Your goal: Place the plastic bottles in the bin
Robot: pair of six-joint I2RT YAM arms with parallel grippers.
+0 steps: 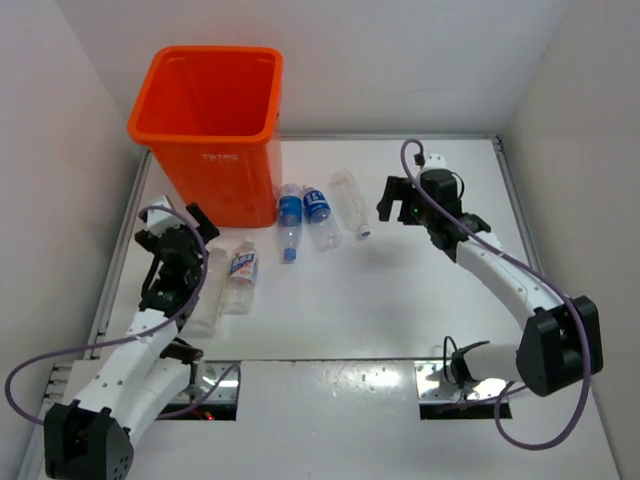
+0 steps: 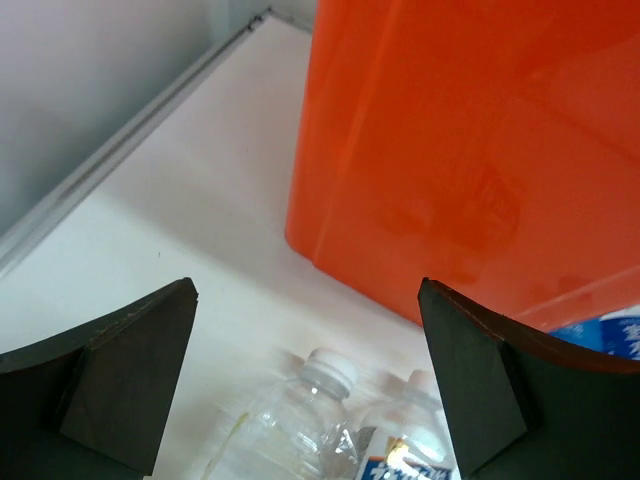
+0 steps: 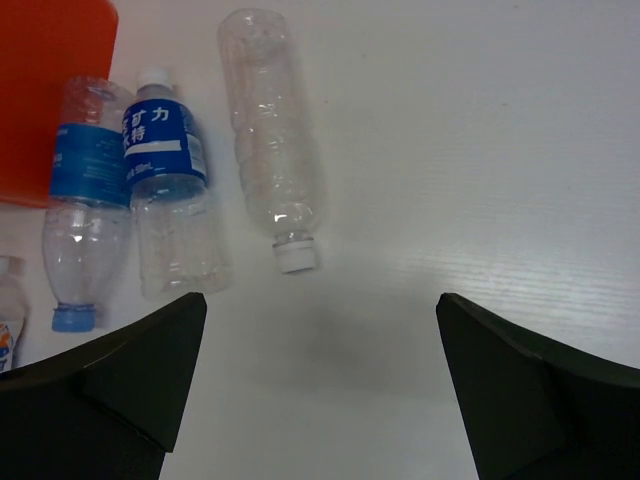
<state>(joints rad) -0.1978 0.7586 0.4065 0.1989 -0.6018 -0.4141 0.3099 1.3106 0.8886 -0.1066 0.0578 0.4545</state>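
The orange bin point(image 1: 212, 125) stands at the back left; its wall fills the upper right of the left wrist view point(image 2: 460, 150). Five bottles lie on the table. A plain one point(image 1: 207, 290) and a white-labelled one point(image 1: 241, 275) lie below my open left gripper point(image 1: 178, 245), and both show in the left wrist view point(image 2: 300, 420) point(image 2: 420, 440). Two blue-labelled bottles point(image 1: 290, 220) point(image 1: 320, 215) and a plain one point(image 1: 351, 203) lie right of the bin. In the right wrist view they are the left blue one point(image 3: 85, 200), the right blue one point(image 3: 170, 190) and the plain one point(image 3: 270, 140). My right gripper point(image 1: 395, 200) is open and empty, above the table right of them.
White walls enclose the table on the left, back and right. A metal rail point(image 2: 130, 150) runs along the left edge. Purple cables loop by both arm bases point(image 1: 60, 370) point(image 1: 530, 430).
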